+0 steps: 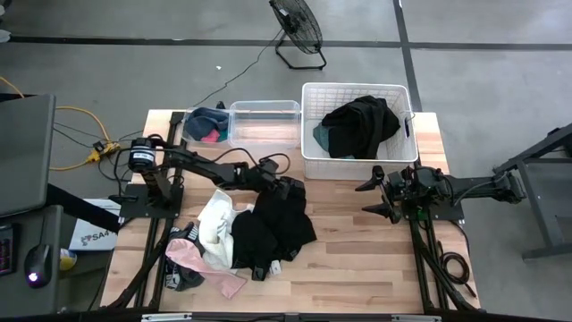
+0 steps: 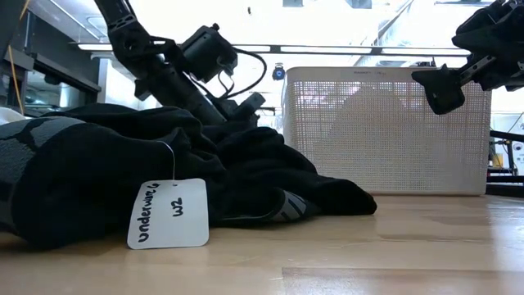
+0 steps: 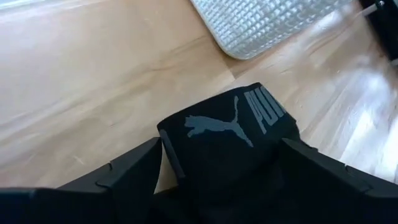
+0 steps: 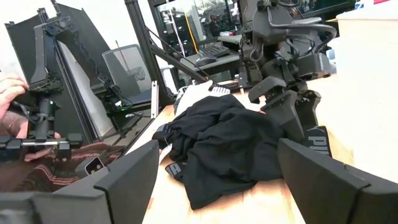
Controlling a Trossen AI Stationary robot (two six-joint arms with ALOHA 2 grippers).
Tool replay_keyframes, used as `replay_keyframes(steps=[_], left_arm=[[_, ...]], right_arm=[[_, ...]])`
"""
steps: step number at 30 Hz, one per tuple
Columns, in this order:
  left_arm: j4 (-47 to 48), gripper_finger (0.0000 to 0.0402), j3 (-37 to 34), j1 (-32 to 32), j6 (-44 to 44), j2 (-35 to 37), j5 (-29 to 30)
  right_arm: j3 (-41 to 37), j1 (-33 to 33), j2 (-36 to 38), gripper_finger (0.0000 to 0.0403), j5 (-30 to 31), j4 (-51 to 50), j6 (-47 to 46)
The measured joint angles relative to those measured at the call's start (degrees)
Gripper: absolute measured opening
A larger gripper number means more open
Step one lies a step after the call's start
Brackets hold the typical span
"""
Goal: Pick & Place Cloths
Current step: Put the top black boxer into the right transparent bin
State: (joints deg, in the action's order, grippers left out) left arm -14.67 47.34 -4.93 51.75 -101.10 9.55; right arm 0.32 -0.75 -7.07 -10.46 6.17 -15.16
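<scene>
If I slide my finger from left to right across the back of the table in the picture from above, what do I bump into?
Small clear bin with navy and pink cloths → bare clear bin → white slatted basket holding black and teal cloths.

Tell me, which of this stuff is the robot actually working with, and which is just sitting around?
Part of the job:
- cloth pile on the table
- black Puma waistband garment, between the left gripper fingers
- cloths in the white basket
- white basket

Just lying about:
- clear bins
- floor fan
- paper tag
- right gripper, waiting open
</scene>
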Motion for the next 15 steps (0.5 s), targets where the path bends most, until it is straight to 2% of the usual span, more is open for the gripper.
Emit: replay_keyframes(steps=[4,8,11,15], left_arm=[[-0.4,0.0292,0.0,0.0,0.0,-0.2,-0.3],[-0.2,0.0253,0.0,0.0,-0.5,-0.2,-0.3],[-0.2,0.0205,0.0,0.0,-0.5,-0.2,-1.2],[-0.2,0.012,0.0,0.0,-0.7,-0.2,-1.2]], right_arm=[[0.0,0.0,0.0,0.0318,0.0,0.0,0.0],[0.0,0.0,0.0,0.0318,0.0,0.0,0.0],[0.0,0.0,0.0,0.0318,0.0,0.0,0.0],[0.0,0.0,0.0,0.0318,0.0,0.0,0.0]])
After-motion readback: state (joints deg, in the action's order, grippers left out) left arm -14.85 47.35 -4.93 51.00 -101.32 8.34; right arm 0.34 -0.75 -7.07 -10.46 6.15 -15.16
